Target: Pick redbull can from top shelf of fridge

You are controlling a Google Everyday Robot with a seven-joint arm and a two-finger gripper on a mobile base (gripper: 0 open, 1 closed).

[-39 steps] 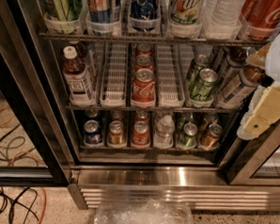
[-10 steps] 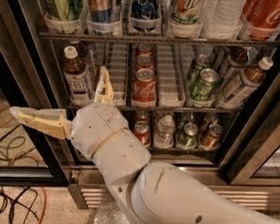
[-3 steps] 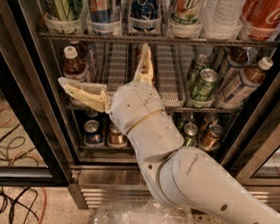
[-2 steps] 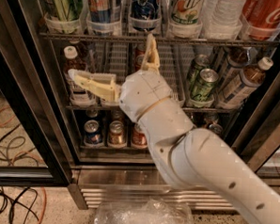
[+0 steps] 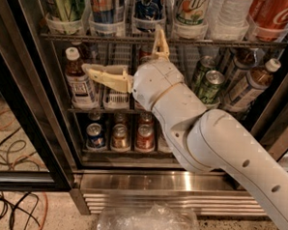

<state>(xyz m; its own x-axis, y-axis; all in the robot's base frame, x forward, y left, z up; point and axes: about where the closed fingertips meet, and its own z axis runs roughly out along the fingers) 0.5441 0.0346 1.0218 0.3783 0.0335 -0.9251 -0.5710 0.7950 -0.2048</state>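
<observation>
Tool (image 5: 122, 49) hung spread wide and empty before the fridge's (image 5: 169, 186) middle rack, one finger (image 5: 107, 77) pointing left, the other (image 5: 161, 44) pointing up and reaching the front edge of the top shelf (image 5: 235, 44). Redbull can (image 5: 105, 6) stood upright above the tool, left of the upper finger, in a clear cup on the top shelf, untouched. Green can (image 5: 65, 4) sat to its left, dark blue can (image 5: 148, 6) to its right, directly above the upper finger. Bottle (image 5: 79, 79) stood just beyond the left fingertip.
</observation>
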